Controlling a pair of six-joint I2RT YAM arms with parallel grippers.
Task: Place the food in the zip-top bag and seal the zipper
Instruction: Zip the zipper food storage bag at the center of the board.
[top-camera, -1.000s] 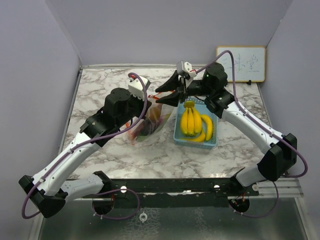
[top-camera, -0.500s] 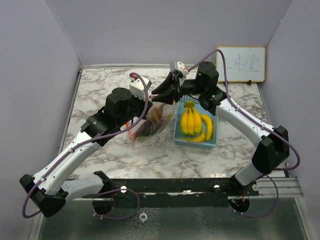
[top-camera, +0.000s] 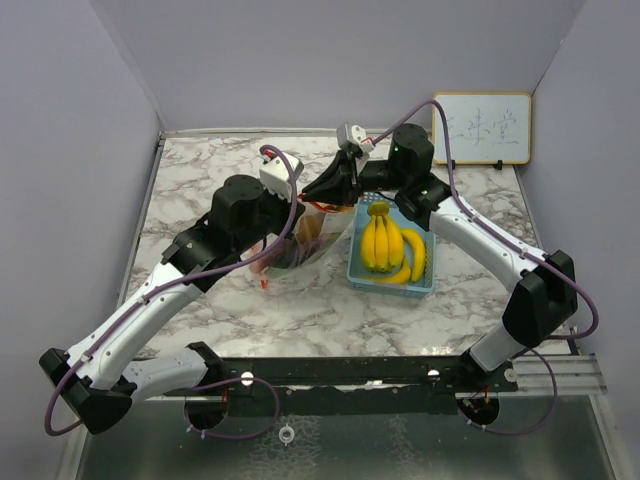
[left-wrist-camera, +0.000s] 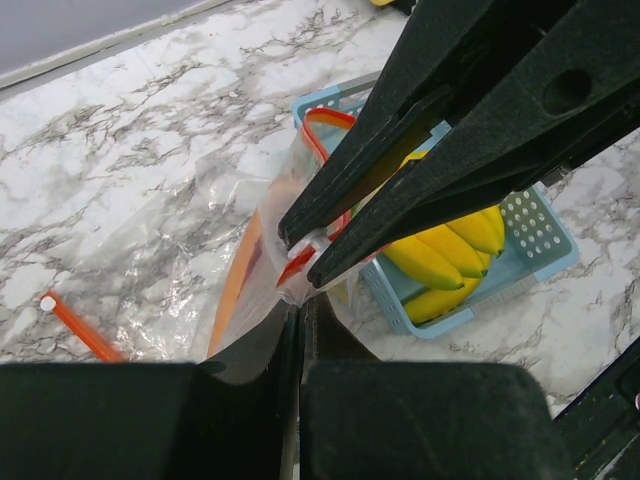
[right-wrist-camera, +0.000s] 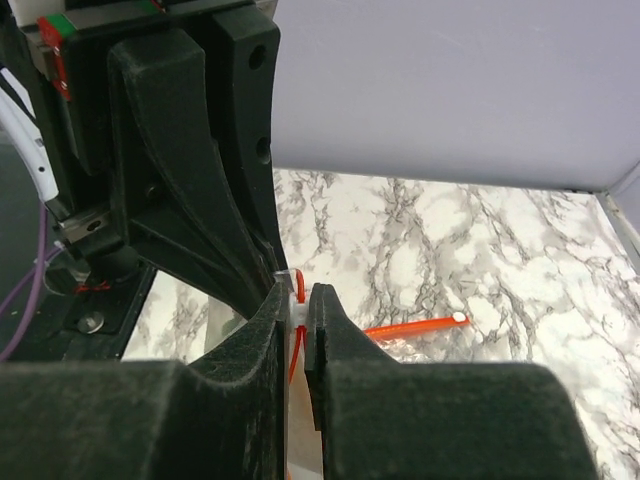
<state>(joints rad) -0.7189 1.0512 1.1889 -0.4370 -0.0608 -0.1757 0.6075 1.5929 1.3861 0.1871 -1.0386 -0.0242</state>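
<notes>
The clear zip-top bag (top-camera: 312, 258) stands upright between my grippers, with dark and orange-red pieces showing through it. My left gripper (top-camera: 293, 204) is shut on the bag's top edge (left-wrist-camera: 262, 300); its jaws (left-wrist-camera: 300, 312) meet on the plastic. My right gripper (top-camera: 320, 192) is shut on the white zipper slider (right-wrist-camera: 298, 303), right against the left gripper. The slider also shows in the left wrist view (left-wrist-camera: 306, 249). The orange zipper strip (left-wrist-camera: 322, 118) runs up from there. A bunch of yellow bananas (top-camera: 381, 243) and a loose banana (top-camera: 417, 254) lie in the light-blue basket (top-camera: 392, 286).
The basket (left-wrist-camera: 505, 290) stands right of the bag, under my right arm. A loose end of orange zipper strip (left-wrist-camera: 84, 325) lies on the marble table (top-camera: 200, 165), also seen in the right wrist view (right-wrist-camera: 412, 327). A small whiteboard (top-camera: 483, 127) leans at the back right wall.
My right gripper has closed on the slider at the bag's top, next to my left gripper. The left arm has held still.
</notes>
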